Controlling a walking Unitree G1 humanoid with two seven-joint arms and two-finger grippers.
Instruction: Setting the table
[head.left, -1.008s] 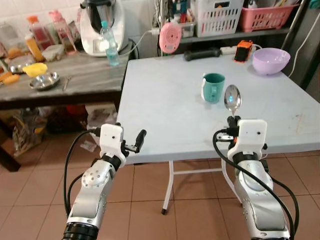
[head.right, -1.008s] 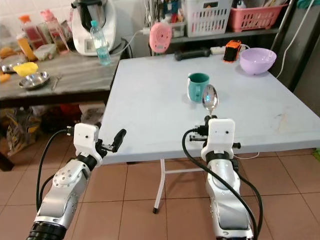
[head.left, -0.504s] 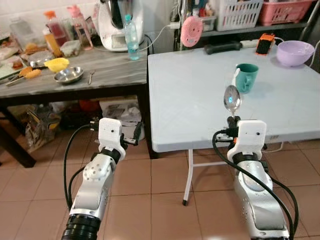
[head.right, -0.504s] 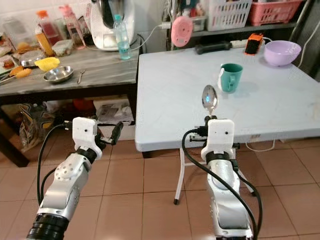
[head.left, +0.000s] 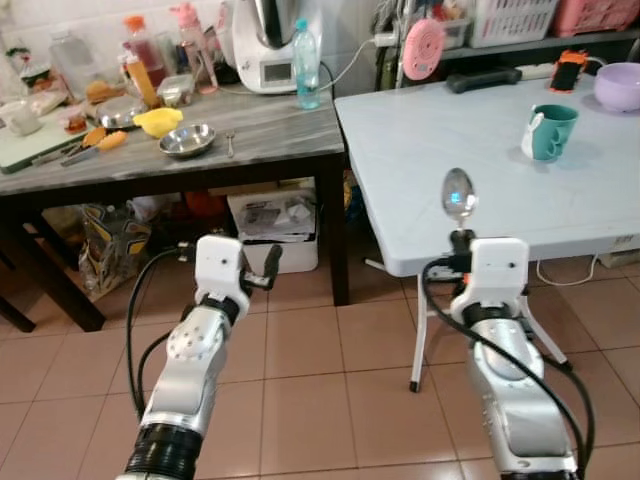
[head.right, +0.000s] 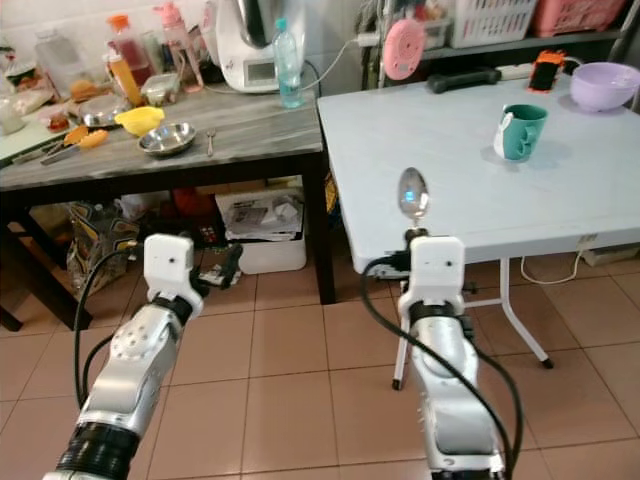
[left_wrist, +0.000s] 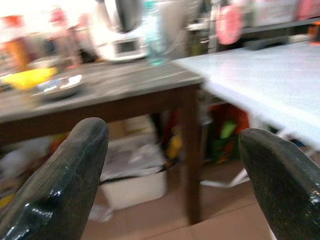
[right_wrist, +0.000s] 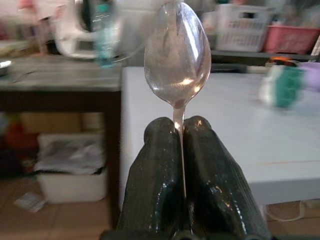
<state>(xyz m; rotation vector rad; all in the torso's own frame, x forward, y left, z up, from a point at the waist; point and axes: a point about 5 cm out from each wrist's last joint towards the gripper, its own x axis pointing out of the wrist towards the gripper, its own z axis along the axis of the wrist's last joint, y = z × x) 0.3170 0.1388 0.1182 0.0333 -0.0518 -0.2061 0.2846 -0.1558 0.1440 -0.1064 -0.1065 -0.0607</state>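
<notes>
My right gripper (head.left: 461, 238) is shut on the handle of a metal spoon (head.left: 458, 195), whose bowl (right_wrist: 176, 48) stands upright above the fingers (right_wrist: 160, 175). It hangs in front of the near-left corner of the pale blue table (head.left: 440, 160). A green mug (head.left: 550, 131) stands on that table toward the right, and a lilac bowl (head.left: 619, 85) sits at its far right. My left gripper (head.left: 270, 262) is open and holds nothing, high over the tiled floor beside the dark side table (head.left: 180, 160); its fingers (left_wrist: 60, 170) frame that table's leg.
The dark side table carries a steel bowl (head.left: 187, 140), a yellow dish (head.left: 158, 121), a fork (head.left: 230, 146), bottles, a water bottle (head.left: 307, 63) and a kitchen machine (head.left: 268, 40). A white bin (head.left: 275, 225) and bags sit beneath it. Baskets line a back shelf.
The whole view has shifted: the camera has backed away and turned left, so the blue table sits farther right and more floor shows. The spoon stays upright in my right gripper.
</notes>
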